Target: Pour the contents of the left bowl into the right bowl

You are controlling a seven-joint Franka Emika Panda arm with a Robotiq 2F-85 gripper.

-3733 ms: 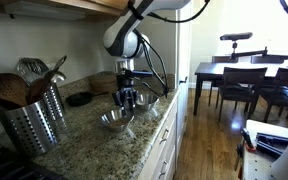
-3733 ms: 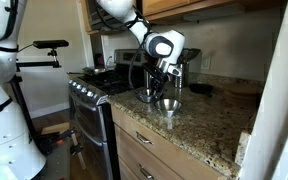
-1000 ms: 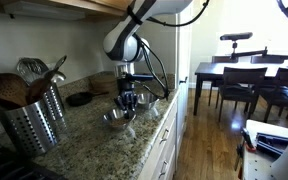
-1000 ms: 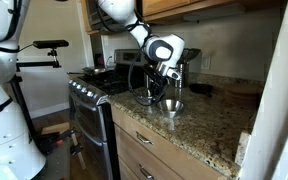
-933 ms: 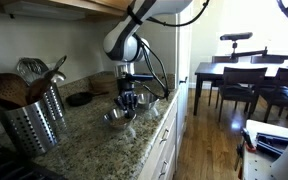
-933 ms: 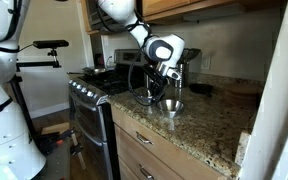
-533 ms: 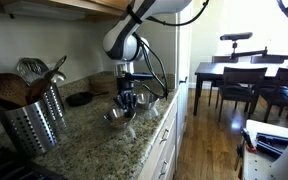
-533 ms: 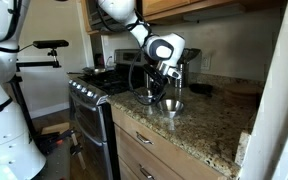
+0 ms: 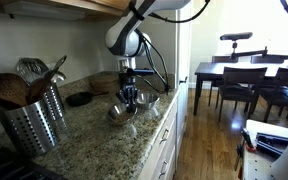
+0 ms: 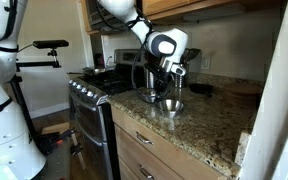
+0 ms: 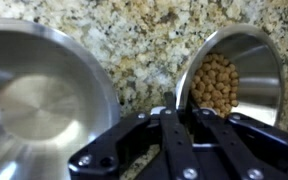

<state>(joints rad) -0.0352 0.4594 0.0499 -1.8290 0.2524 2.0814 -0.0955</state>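
Hand [image 11: 181,112], now clenched on the left bowl [image 11: 261,58] of chickpeas [image 11: 217,86], holds it beside the empty right bowl [image 11: 39,100], about to let it go.

Granite counter [image 9: 92,140], wood floor [image 9: 210,150] and a dark dining table [image 9: 246,71] beyond.

Wrist view: left bowl [image 11: 259,60] at R, tilted, w/ pellets [image 11: 216,88] in it. Right bowl [image 11: 39,105] at L, flat on counter [image 11: 144,35], gap btwn the 2. In an exterior view, utensil holder [image 9: 34,122] stands on counter L of bowls. Dark dish [image 9: 79,98] lies btwn holder & bowls, nr wall.
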